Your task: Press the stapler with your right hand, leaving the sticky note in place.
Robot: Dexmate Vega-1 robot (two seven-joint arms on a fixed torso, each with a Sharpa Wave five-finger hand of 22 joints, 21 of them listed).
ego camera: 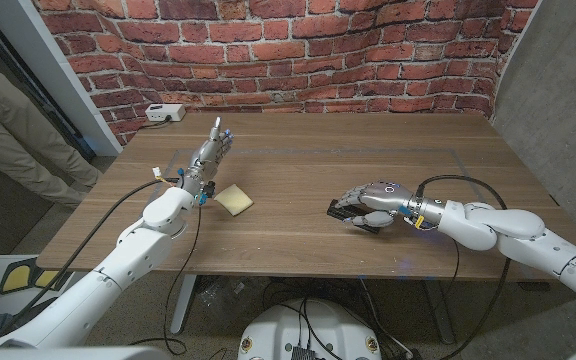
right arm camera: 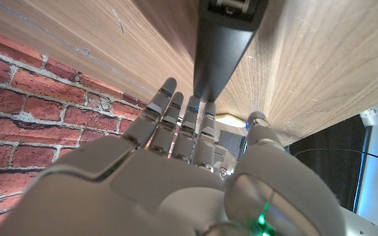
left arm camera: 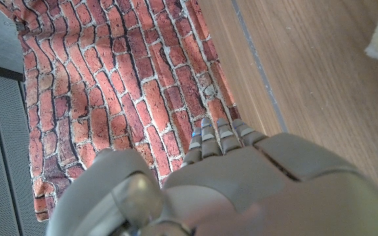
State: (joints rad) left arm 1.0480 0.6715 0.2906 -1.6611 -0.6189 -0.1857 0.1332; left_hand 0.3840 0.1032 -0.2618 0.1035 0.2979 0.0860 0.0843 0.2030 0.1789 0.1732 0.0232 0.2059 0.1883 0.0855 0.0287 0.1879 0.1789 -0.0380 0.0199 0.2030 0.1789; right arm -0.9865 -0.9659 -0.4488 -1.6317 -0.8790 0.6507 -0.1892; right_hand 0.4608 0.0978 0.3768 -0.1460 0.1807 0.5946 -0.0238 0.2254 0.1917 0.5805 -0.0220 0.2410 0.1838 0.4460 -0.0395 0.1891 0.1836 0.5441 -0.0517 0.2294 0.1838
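Right hand (ego camera: 373,205), fingers extended over the black stapler (ego camera: 342,211) and gripping nothing, may press off-centre, skidding it across the desk (ego camera: 388,150) toward the sticky note (ego camera: 234,199).

Matt black plastic stapler (right arm camera: 218,46); grained wooden table (ego camera: 368,160); rough brick wall (ego camera: 298,55); yellow paper note (ego camera: 234,199).

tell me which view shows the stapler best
The right wrist view: the dark stapler runs long and close above the right hand. In the head view that hand covers most of it; only its dark ends and part of its middle show.
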